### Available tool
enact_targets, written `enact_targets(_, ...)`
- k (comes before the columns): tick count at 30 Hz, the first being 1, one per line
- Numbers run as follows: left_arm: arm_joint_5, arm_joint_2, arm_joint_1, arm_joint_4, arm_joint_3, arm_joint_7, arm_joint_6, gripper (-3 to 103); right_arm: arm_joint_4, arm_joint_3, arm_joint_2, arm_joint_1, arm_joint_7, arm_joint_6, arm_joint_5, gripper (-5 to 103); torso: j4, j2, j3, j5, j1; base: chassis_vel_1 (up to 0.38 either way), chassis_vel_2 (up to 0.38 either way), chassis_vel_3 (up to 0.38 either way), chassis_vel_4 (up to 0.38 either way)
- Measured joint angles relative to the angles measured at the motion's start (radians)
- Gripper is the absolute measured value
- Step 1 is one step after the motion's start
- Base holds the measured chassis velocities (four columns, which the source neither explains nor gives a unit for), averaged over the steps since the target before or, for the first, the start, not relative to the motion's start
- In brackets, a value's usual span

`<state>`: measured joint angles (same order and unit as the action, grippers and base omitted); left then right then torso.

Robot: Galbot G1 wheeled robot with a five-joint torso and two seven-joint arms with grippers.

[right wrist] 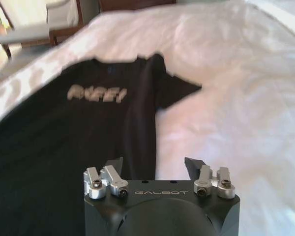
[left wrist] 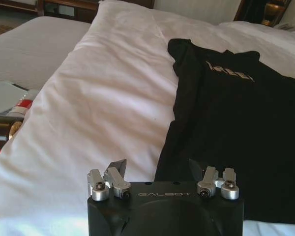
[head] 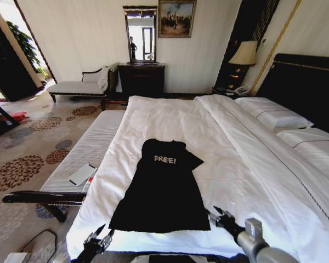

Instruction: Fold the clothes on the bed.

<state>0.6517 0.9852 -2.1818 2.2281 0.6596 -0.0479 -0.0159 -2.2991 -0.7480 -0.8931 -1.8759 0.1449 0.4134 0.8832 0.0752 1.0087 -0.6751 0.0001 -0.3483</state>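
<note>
The clothes (head: pixel 162 192), a black top with white "FREE!" lettering, lie spread flat on the white bed (head: pixel 170 120), hem toward me. My left gripper (head: pixel 98 236) hovers at the bed's near edge, just outside the hem's left corner. It is open in the left wrist view (left wrist: pixel 157 164), with the black top (left wrist: pixel 236 132) beside and ahead of it. My right gripper (head: pixel 219 217) is at the hem's right corner. It is open too (right wrist: pixel 154 163), above the garment's side edge (right wrist: pixel 88 142). Neither holds anything.
A white padded bench (head: pixel 93 142) with a dark frame (head: pixel 44 197) runs along the bed's left side, a white booklet (head: pixel 82 174) lying on it. Pillows (head: pixel 274 115) and a dark headboard (head: pixel 307 87) are at the right. A dresser (head: pixel 141 79) stands against the far wall.
</note>
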Motion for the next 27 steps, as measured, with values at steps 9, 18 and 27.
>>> enact_targets(9, 0.023, 0.03, 0.188, -0.004, -0.051, -0.051, -0.093, 100, 0.266, 0.15, 0.056, 0.469, 0.022, 0.006, 0.245, 100, -0.0004, 0.0, 0.0, -0.0001, 0.0, 0.0, 0.0, 0.0, 0.0)
enact_targets(18, 0.001, 0.02, 0.254, 0.034, -0.085, -0.073, -0.116, 100, 0.477, 0.21, 0.017, 0.73, 0.021, 0.058, 0.466, 100, 0.0, 0.0, 0.0, -0.0001, 0.0, 0.0, 0.0, 0.0, 0.0)
enact_targets(27, -0.054, 0.001, 0.309, 0.019, -0.133, -0.079, -0.112, 100, 0.678, 0.34, 0.011, 0.921, 0.036, 0.131, 0.556, 100, 0.0001, 0.0, 0.0, 0.0, 0.0, 0.0, 0.0, 0.0, 0.0)
